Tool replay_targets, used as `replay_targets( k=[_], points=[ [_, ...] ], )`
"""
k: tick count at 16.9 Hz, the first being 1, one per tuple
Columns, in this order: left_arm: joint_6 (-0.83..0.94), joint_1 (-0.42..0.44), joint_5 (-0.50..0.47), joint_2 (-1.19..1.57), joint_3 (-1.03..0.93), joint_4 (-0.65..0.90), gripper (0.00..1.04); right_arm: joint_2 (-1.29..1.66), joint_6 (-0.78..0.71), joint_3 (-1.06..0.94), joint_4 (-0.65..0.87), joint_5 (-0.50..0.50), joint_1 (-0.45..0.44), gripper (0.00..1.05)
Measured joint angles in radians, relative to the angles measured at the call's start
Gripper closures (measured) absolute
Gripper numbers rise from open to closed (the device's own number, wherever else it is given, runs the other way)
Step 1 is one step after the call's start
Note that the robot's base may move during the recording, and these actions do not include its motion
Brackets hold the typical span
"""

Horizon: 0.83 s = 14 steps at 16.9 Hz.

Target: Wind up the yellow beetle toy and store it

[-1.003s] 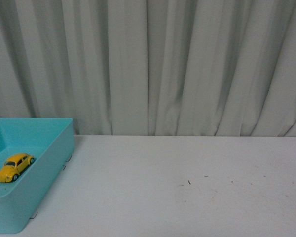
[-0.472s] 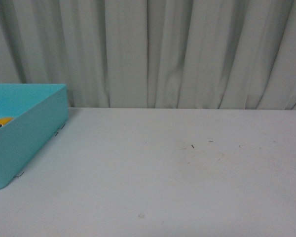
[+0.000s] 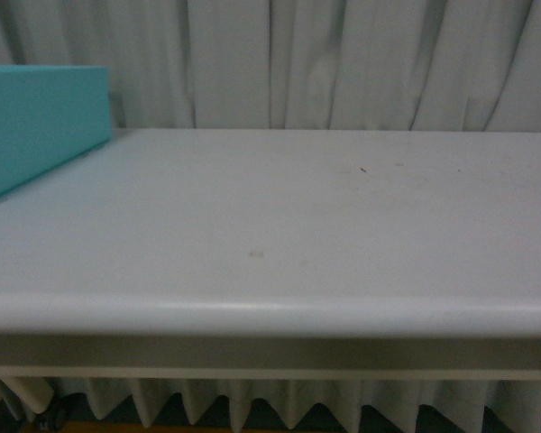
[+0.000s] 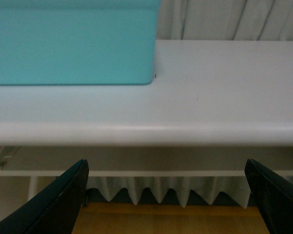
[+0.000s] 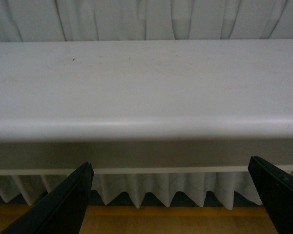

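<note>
The yellow beetle toy is hidden from every view; only the outer wall of the turquoise bin [image 3: 36, 122] shows at the far left of the white table [image 3: 279, 225]. The bin also shows in the left wrist view [image 4: 73, 44]. My left gripper [image 4: 168, 195] is open and empty, low in front of the table's front edge, below the bin. My right gripper [image 5: 171, 197] is open and empty, also below the front edge, to the right. Neither arm shows in the front view.
The table's rounded front edge [image 3: 270, 316] crosses the lower part of the front view. A pleated white skirt [image 4: 176, 190] hangs under the table above a wooden floor. Grey curtains [image 3: 343, 54] hang behind the table.
The front view has dropped but still looks down on the table from above. The toy in the bin has gone out of sight behind the bin's wall.
</note>
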Motion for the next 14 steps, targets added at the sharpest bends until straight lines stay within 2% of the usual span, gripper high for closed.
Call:
replay_targets(
  k=[14],
  points=[
    [0.0, 0.0, 0.0, 0.0, 0.0, -0.002, 0.07, 0.0, 0.0, 0.0, -0.002, -0.001, 0.0, 0.06]
  ],
)
